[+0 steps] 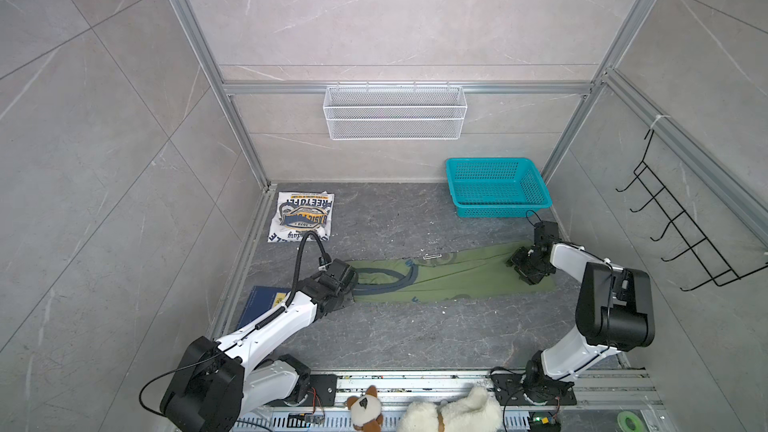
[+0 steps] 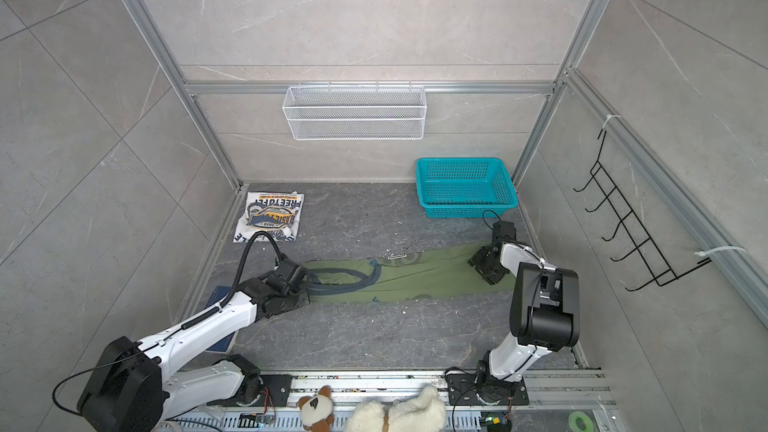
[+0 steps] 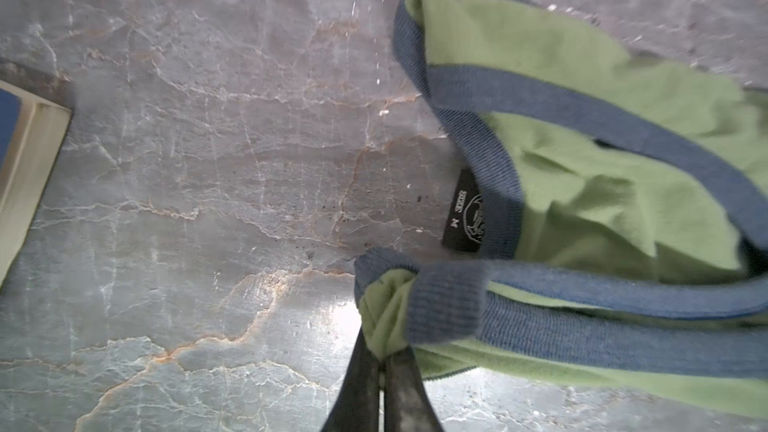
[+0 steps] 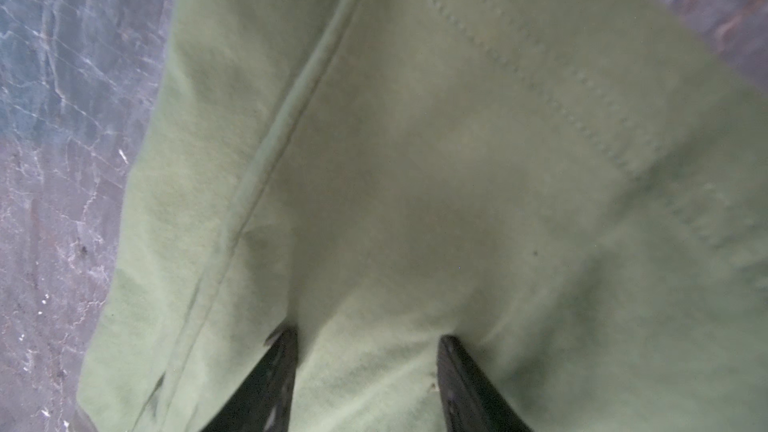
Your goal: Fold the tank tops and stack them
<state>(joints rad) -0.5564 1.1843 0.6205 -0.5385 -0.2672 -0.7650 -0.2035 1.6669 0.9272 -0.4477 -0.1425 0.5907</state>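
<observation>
Table (image 1: 415, 338): dark marbled slab inside a grey-walled cell, seen from above in both top views
Olive green tank top (image 1: 457, 280): folded lengthwise into a long narrow band across the middle of the table, from 9 o'clock to 3 o'clock; navy-trimmed neck and straps at the 9 o'clock end, hem at the 3 o'clock end
Wire basket (image 1: 395, 122): white mesh, hung on the back wall at 12 o'clock, above the table
Teal basket (image 1: 503, 210): at 1 o'clock in the far corner, well apart from the olive cloth
Hook rack (image 1: 685, 243): black wire, on the side wall at 3 o'clock
White tank top (image 1: 301, 216): folded into a small rectangle, badge print up, at 11 o'clock; well apart from the olive one, not stacked with it
Plush toys (image 1: 453, 413): at 6 o'clock, on the rail past the table's near edge
Book (image 1: 259, 305): blue cover, at 8 o'clock, partly under the left arm
Right gripper (image 4: 368, 338): fingers spread well apart, both tips pressed down on the olive cloth at its hem end, fabric lying between them; no pinch shows
Left gripper (image 3: 380, 351): fingers clamped almost together on a bunched shoulder strap of the olive green tank top, green cloth and navy ribbing squeezed between the tips
Size label (image 3: 463, 218): black tag at the neckline, just beside the pinched strap, reads "SIZE M"
</observation>
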